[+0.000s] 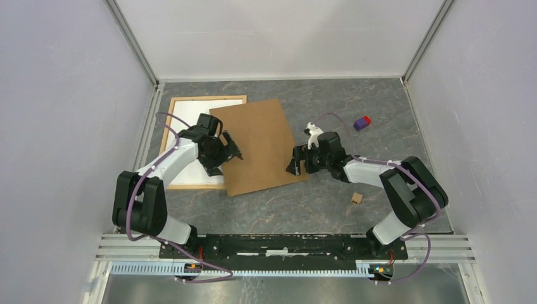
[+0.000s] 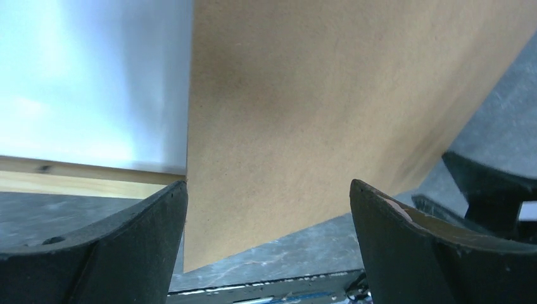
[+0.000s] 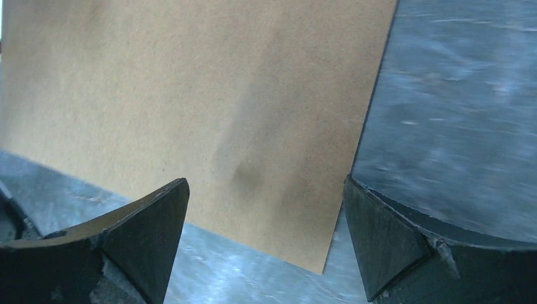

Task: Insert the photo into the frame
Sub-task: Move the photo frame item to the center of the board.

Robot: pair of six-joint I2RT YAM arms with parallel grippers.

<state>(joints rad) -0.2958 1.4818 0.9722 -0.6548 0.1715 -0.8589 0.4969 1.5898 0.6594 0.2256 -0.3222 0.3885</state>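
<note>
Board (image 1: 259, 145) lies crooked, half over our frame (image 1: 209, 98). Our left gripper (image 1: 233, 151) and right gripper (image 1: 295, 166) gape at its sides, empty, maybe so we can shift it

The right hand (image 3: 266, 183) gapes wide above the brown board (image 3: 190, 107).

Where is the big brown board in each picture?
Top view: the brown board lies mid-table, partly over the frame.
Left wrist: the brown board fills the middle and upper right.
Right wrist: the brown board fills the upper left.
Shared landmark: the grey marbled table beneath its lower edge.
</note>
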